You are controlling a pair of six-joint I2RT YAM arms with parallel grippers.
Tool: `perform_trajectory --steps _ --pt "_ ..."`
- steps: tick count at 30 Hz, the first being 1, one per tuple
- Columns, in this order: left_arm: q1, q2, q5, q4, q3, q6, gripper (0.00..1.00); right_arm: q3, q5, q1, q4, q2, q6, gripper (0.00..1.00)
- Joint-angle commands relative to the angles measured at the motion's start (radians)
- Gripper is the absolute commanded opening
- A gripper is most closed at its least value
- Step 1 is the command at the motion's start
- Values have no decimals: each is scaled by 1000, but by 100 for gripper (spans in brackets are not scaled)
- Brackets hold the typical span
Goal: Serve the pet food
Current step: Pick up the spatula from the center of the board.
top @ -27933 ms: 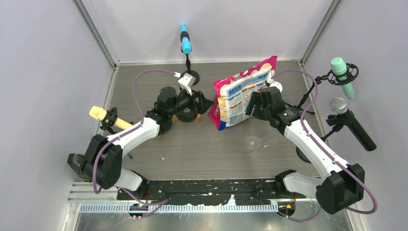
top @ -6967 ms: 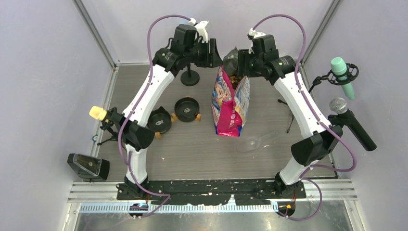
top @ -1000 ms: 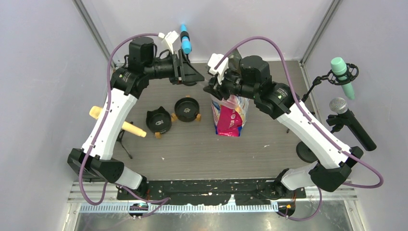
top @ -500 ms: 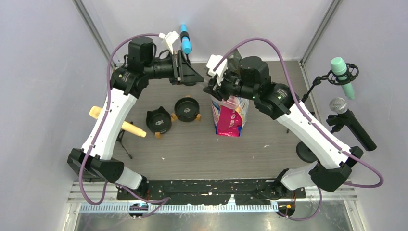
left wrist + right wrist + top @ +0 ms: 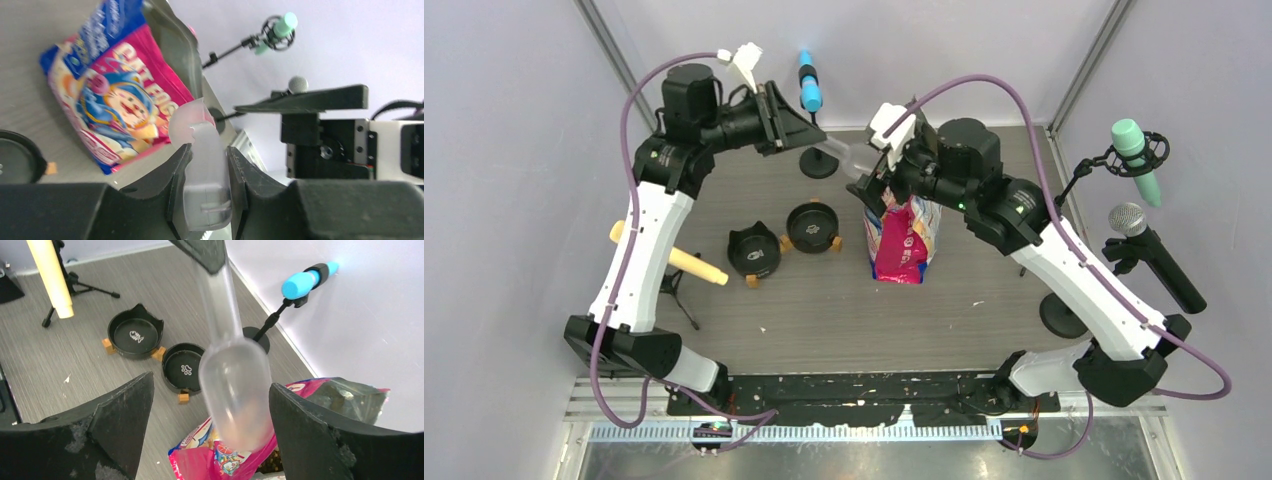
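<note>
Left claw (image 5: pixel 207 150) raised, pinching scoop (image 5: pixel 235 385) handle; right claw (image 5: pixel 209 384) spread above bag (image 5: pixel 904 235).

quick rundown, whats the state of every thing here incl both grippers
left gripper, shut on the scoop handle
right gripper, open, fingers either side of the scoop, not touching it
scoop, held in the air by the bag's mouth, looks empty
bag, upright, top open
pet food, inside the bag, none served
bowl with fish mark, empty
bowl with paw mark, empty

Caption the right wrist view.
A clear scoop hangs within the open right claw, beside the opened bag; two black bowls sit empty beyond.
</note>
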Motion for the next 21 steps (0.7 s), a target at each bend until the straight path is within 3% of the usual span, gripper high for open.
perform_trajectory --steps 1,5,10,17,21 --pt "52 -55 -112 84 56 2 0 22 63 -32 71 -63 117 91" --pt "61 -76 -208 55 80 31 0 58 63 -154 71 -60 297 91" --pt "61 -78 -136 108 77 -65 0 79 -213 -286 102 -27 565 91" --pt "61 -67 142 152 106 39 0 -20 -450 -292 274 -72 496 89" --pt "61 -58 220 124 114 70 0 -20 -595 -291 267 -80 339 69"
